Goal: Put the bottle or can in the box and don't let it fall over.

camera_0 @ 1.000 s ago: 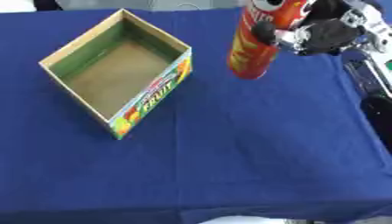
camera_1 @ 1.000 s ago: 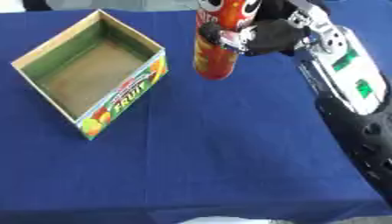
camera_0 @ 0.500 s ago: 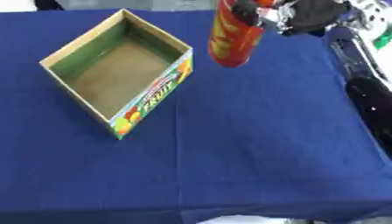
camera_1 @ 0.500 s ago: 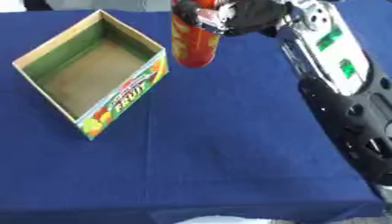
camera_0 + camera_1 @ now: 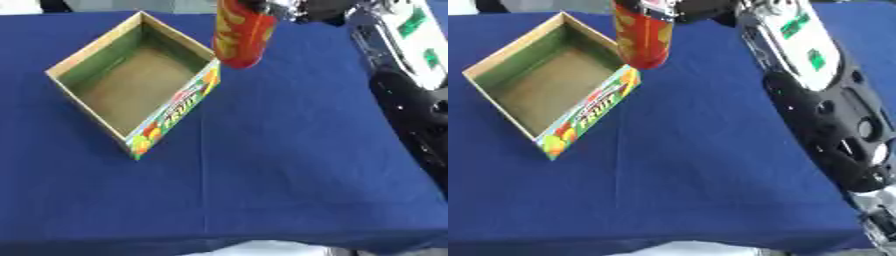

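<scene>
A tall red can with yellow markings [image 5: 242, 34] hangs upright in the air above the blue cloth, just past the right corner of the open cardboard box [image 5: 105, 52]. My right hand [image 5: 302, 9] reaches in from the upper right and is shut on the can near its top; the top runs out of view. The box lies open-side up at the left, its brown floor bare, a colourful fruit print on its front wall [image 5: 588, 113]. My left hand shows in neither view.
My right forearm [image 5: 802, 47], white with green marks, and the black arm below it fill the right side. A blue cloth [image 5: 289, 165] covers the table; its front edge runs along the bottom of the views.
My right hand has carried the can leftward, from the table's right part to the box's right corner. The arm has stretched further across the views.
</scene>
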Action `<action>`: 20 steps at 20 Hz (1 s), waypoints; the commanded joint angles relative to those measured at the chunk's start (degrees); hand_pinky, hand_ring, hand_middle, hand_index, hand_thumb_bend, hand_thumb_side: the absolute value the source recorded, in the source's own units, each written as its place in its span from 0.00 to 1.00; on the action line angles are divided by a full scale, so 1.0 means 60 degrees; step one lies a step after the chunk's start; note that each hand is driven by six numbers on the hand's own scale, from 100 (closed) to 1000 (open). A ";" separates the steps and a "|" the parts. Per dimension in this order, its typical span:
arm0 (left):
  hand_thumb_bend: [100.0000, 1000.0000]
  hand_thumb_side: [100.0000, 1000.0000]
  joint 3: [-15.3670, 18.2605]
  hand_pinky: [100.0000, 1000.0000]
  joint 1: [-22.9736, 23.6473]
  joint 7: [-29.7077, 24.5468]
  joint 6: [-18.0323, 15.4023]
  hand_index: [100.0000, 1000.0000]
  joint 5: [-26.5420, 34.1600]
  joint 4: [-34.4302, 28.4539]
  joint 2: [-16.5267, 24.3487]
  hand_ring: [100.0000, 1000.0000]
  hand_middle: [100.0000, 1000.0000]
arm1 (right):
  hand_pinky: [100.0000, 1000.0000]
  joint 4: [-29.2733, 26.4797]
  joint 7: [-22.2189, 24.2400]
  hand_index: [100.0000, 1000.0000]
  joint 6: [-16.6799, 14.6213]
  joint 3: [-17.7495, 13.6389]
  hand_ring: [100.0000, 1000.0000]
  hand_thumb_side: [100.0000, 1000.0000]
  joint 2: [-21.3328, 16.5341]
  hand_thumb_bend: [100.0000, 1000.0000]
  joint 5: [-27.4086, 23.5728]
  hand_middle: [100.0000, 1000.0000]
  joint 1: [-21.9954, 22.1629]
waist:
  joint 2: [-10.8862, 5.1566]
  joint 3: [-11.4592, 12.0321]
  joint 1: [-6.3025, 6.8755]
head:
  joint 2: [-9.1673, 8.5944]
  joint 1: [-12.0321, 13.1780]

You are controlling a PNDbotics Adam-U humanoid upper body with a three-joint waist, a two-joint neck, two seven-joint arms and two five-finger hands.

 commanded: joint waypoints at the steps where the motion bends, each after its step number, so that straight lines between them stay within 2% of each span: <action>1: 0.49 1.00 0.0050 0.72 -0.0120 -0.0039 -0.0026 0.89 -0.0014 -0.0127 0.0331 0.92 0.89 | 0.84 0.0316 0.0028 0.20 0.0096 0.0050 0.90 0.00 0.0151 0.00 0.0083 0.87 -0.0543 | -0.0228 0.0027 0.0011 | 0.0052 -0.0060; 12: 0.49 1.00 0.0029 0.72 -0.0171 -0.0062 -0.0015 0.89 -0.0025 -0.0128 0.0282 0.92 0.89 | 0.84 0.1440 -0.0147 0.22 0.0323 0.0254 0.90 0.00 0.1121 0.00 0.0184 0.86 -0.2049 | -0.0241 0.0122 -0.0009 | 0.0052 -0.0243; 20: 0.49 1.00 0.0001 0.72 -0.0307 -0.0089 -0.0008 0.89 -0.0026 -0.0162 0.0214 0.92 0.89 | 0.84 0.2754 -0.0262 0.23 0.0192 0.0540 0.90 0.00 0.2128 0.00 0.0971 0.86 -0.2710 | -0.0160 0.0364 -0.0058 | 0.0052 -0.0579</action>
